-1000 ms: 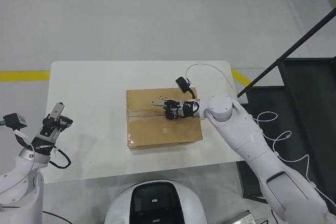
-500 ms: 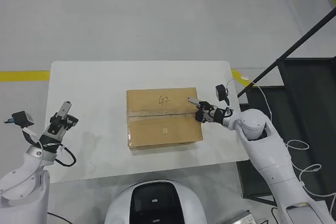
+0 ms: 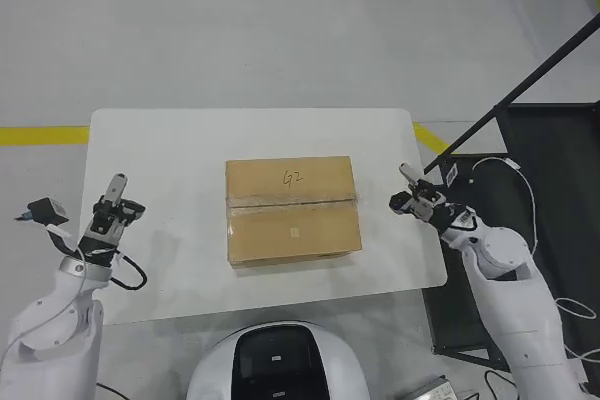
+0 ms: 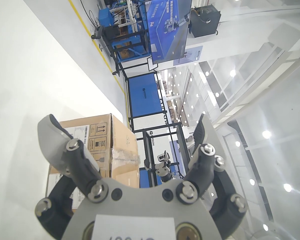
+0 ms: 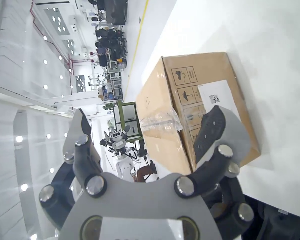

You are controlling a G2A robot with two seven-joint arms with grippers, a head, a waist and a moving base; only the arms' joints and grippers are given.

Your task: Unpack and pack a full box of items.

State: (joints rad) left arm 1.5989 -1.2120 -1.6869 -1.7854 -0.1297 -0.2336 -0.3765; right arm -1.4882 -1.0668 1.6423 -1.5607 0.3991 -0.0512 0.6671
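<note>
A closed cardboard box (image 3: pixel 292 210) sits in the middle of the white table (image 3: pixel 170 150), its top flaps taped along the centre seam. My left gripper (image 3: pixel 113 195) hovers near the table's left edge, well away from the box, open and empty. From the left wrist view the box (image 4: pixel 120 146) lies beyond the open left gripper (image 4: pixel 126 128). My right gripper (image 3: pixel 403 186) is off the box's right side, near the table's right edge, open with nothing held. In the right wrist view the box (image 5: pixel 190 101) shows its labelled end past the right gripper (image 5: pixel 150 121).
A dark metal rack (image 3: pixel 540 170) stands just beyond the table's right edge, close to my right arm. Bare table surface surrounds the box on every side. A yellow floor line (image 3: pixel 30 135) runs behind the table at the left.
My right gripper has drawn back from over the box top to the right, past the box's edge. The left gripper shifted slightly inward toward the table.
</note>
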